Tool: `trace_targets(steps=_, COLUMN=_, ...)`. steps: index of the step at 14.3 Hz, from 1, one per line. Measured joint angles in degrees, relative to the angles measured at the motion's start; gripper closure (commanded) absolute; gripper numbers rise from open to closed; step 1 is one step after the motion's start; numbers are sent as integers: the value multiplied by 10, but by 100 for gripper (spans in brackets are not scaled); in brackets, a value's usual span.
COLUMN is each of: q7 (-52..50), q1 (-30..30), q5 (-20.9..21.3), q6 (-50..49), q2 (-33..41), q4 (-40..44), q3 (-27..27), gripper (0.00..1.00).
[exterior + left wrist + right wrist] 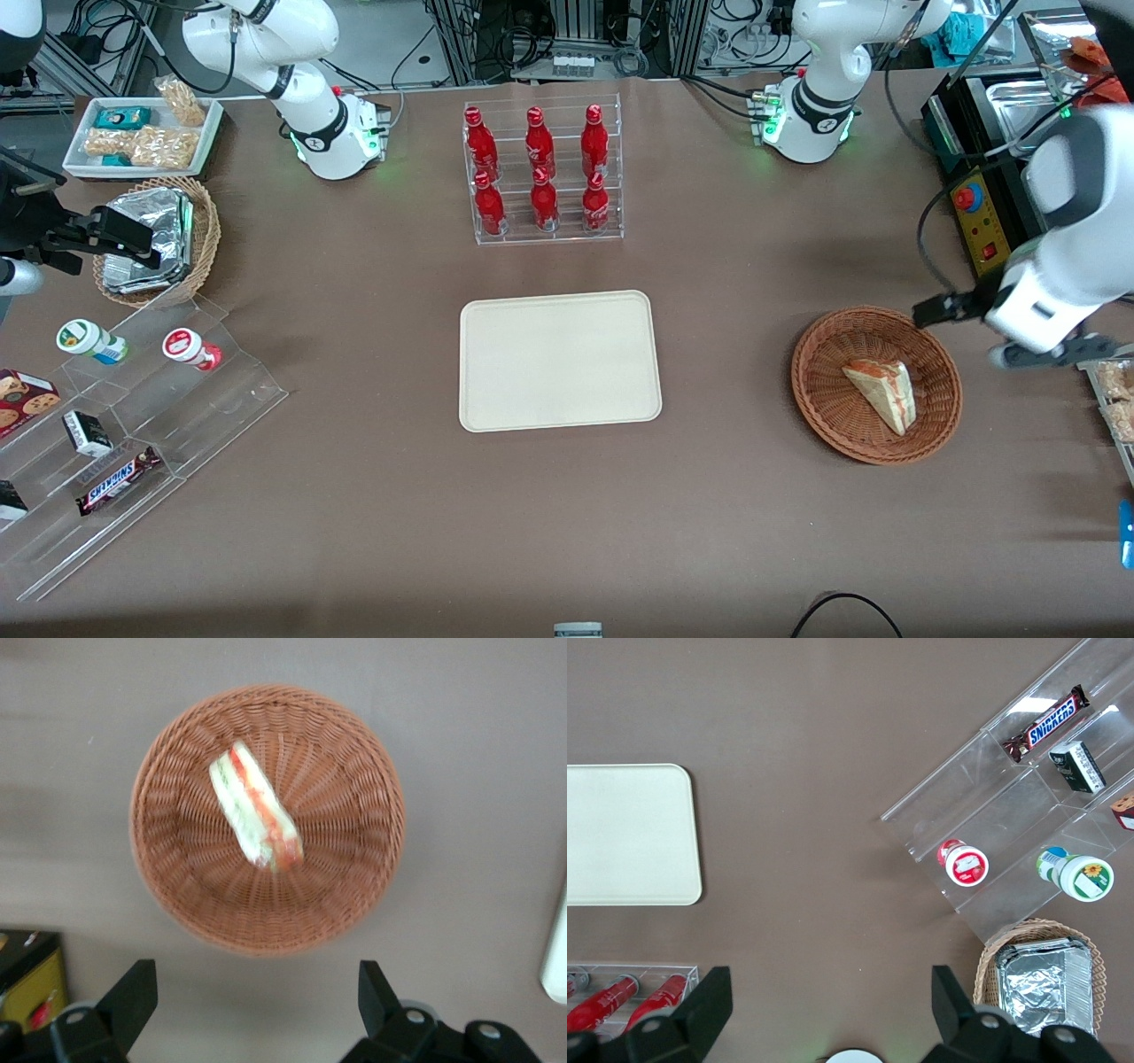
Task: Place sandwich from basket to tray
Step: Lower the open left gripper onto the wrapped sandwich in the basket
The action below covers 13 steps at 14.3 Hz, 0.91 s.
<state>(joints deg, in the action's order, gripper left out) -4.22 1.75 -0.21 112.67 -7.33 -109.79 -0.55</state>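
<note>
The sandwich, a pale wedge with red-orange filling, lies in the wide reddish-brown basket toward the working arm's end of the table. My gripper hangs high over the basket. Its black fingers stand wide apart, open, with nothing between them. The cream tray lies flat and bare at the table's middle.
A clear rack of red bottles stands farther back than the tray. A control box with a red button sits near the basket. A stepped acrylic shelf of snacks, a tan basket of foil packets and a white snack tray lie toward the parked arm's end.
</note>
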Motion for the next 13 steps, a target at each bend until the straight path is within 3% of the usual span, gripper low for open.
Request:
trace_targets(steps=5, q7=-3, q1=2, q5=-1, q6=170, q2=-13, q4=-115, q3=2, gripper=0)
trace_targets(steps=13, q7=-192, q1=2, q5=-5, q6=284, q2=-84, q4=-125, q3=4, gripper=0)
